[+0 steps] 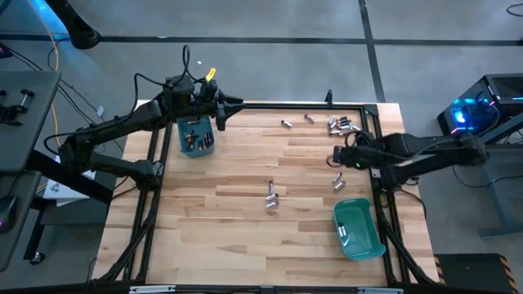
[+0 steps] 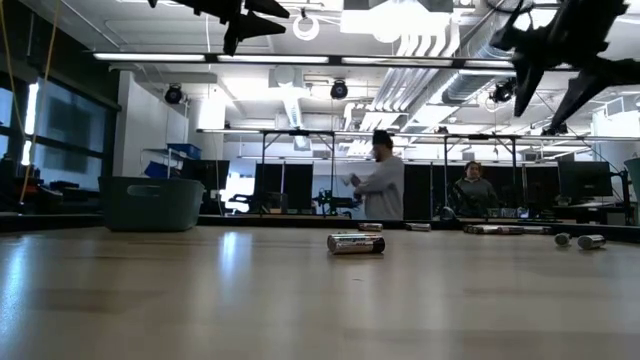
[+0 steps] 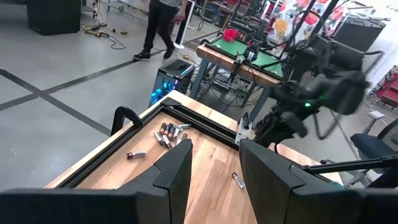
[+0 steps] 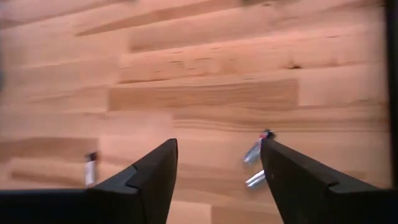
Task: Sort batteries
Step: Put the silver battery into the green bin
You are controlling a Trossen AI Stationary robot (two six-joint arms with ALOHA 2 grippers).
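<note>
**Two bins, batteries scattered across the table**

Two teal bins sit on the table (image 1: 245,245): one bin (image 1: 196,136) under the left claw (image 1: 214,114), another bin (image 1: 359,230) at the near right corner. Batteries lie loose: a cluster (image 1: 341,125) at the far right edge, three mid-table. The right claw (image 1: 337,157) hovers open and empty; the left claw's fingers stand apart, holding nothing. The low view shows two people (image 2: 385,180) beyond.
</note>
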